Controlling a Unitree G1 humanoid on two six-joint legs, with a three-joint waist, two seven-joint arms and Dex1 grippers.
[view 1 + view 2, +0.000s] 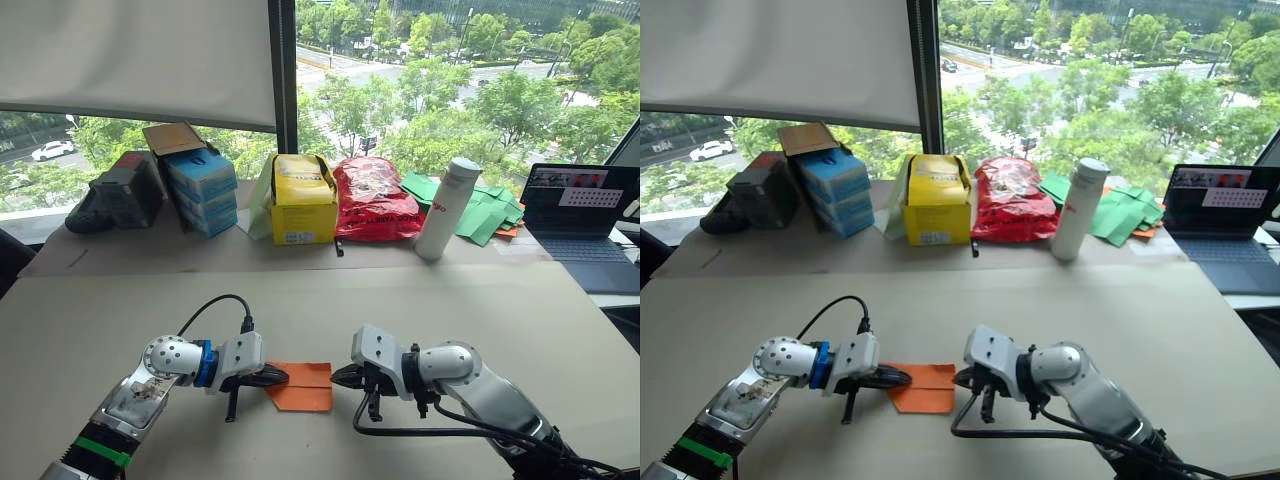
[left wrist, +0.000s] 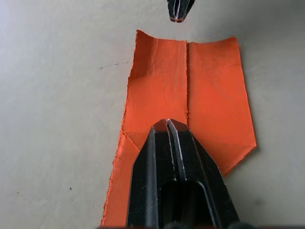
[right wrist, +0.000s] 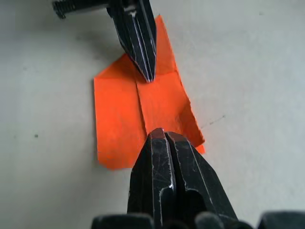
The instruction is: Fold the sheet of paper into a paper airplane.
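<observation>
Sheet of paper (no writing); red bag's lettering unreadable.

thin matt orange sheet of paper, creased, with rough, ragged edges. it lies on a smooth matt beige table. both the left hand and right hand have glossy black plastic-looking fingers, lightly scuffed. wrist housings look like silver metal.
</observation>
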